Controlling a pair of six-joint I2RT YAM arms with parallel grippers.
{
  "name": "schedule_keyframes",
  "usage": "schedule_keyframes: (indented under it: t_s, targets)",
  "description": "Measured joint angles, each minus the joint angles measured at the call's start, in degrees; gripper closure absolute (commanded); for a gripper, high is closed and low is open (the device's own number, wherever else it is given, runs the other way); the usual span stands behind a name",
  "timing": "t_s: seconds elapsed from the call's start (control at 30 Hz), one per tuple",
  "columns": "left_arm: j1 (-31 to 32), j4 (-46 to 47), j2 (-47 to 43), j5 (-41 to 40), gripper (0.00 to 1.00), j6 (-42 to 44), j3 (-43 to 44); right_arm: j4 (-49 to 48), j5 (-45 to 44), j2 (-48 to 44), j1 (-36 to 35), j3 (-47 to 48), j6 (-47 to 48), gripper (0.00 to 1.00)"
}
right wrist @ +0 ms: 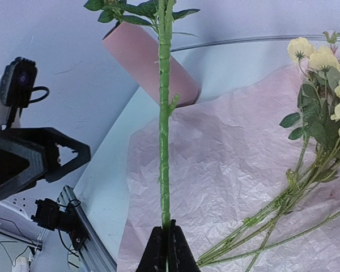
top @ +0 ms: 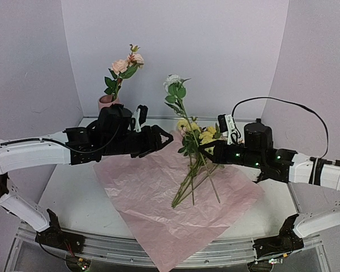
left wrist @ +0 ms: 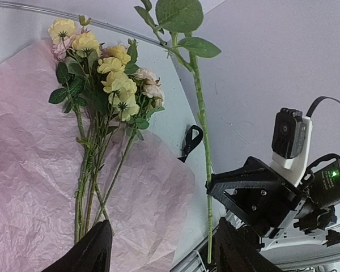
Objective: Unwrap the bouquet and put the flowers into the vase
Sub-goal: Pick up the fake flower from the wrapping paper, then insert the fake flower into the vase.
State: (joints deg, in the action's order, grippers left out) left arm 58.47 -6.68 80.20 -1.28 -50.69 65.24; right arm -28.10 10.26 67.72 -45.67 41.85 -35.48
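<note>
Right gripper (right wrist: 169,249), noted pinched tight on one upright flower stem (right wrist: 165,141).
Recorded left gripper (top: 165,137) agape, empty, at 9 o'clock; other flowers (top: 195,170) at centre on paper (top: 141,192); vase (top: 106,102) at 11 o'clock.

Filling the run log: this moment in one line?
right end effector: shut on single stem, near upright | left end effector: open, empty | vase: pink blooms inside | other flowers: lying on paper
</note>
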Motion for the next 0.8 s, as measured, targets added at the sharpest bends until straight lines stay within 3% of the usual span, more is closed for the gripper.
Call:
schedule_keyframes:
  t_s: [0.37, 0.8]
  targets:
    - [1.7, 8.3, 2.9, 0.2, 0.43, -0.3, 2.7, -2.2, 6.1, -5.3, 0.0, -3.1, 0.7, 1.00]
    - [1.9, 12.8, 5.6, 0.2, 0.55, -0.3, 4.9, -5.2, 11.6, -7.4, 0.0, -5.9, 0.6, 1.00]
